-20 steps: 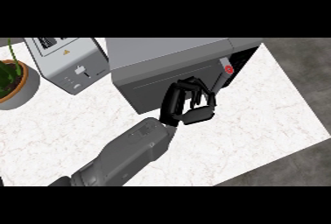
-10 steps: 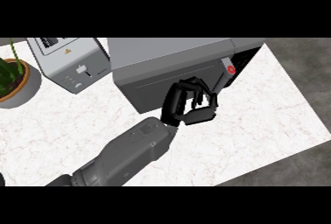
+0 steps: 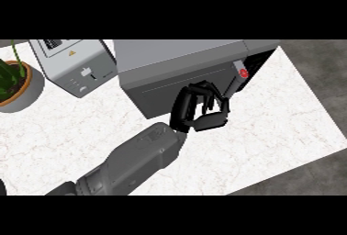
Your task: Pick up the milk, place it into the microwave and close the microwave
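The grey microwave [image 3: 183, 57] stands at the back of the counter, and its dark door [image 3: 166, 94] looks closed against the body. A red button [image 3: 243, 72] shows on the panel at the door's right. My left hand [image 3: 201, 109] rests against the lower right part of the door front, fingers bent and relaxed with nothing between them. Its grey forearm [image 3: 136, 160] comes in from the lower left. No milk carton is visible. My right hand does not show.
A grey toaster-like appliance [image 3: 75, 64] stands left of the microwave. A potted plant [image 3: 15, 85] sits at the far left edge. The white marble counter [image 3: 271, 133] ends in a slanted edge at the lower right, with dark floor beyond.
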You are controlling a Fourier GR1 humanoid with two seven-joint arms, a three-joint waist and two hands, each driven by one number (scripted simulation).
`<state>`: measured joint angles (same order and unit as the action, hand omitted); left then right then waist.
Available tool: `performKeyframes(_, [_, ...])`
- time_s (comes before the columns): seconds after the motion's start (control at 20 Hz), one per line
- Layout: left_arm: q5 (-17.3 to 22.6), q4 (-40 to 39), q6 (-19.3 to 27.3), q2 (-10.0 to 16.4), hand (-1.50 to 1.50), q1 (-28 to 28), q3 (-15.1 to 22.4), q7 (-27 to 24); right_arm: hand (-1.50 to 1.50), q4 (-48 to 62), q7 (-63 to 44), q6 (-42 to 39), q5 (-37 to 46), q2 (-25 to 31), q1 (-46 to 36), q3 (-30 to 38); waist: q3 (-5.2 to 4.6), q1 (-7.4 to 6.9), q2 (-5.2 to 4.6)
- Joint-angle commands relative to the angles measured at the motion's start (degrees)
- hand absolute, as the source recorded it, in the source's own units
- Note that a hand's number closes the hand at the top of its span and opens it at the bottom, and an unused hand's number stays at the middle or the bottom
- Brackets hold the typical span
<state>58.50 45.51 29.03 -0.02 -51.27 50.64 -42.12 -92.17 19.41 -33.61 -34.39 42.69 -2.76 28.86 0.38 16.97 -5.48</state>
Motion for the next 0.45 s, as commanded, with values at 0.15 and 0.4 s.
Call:
performKeyframes(0.15, [2.16,-4.61,-0.34,0.02,1.5,-5.7,-2.23,1.4,-1.5,3.58,0.42,-2.68,-1.79,1.69,-1.61,0.49,-0.06,0.98,-0.61])
performKeyframes(0.4, [3.06,-5.11,-0.4,0.02,1.5,-5.46,-1.36,0.7,-1.5,5.53,0.04,-3.18,-2.31,3.41,-3.17,1.12,-0.23,0.74,-0.61])
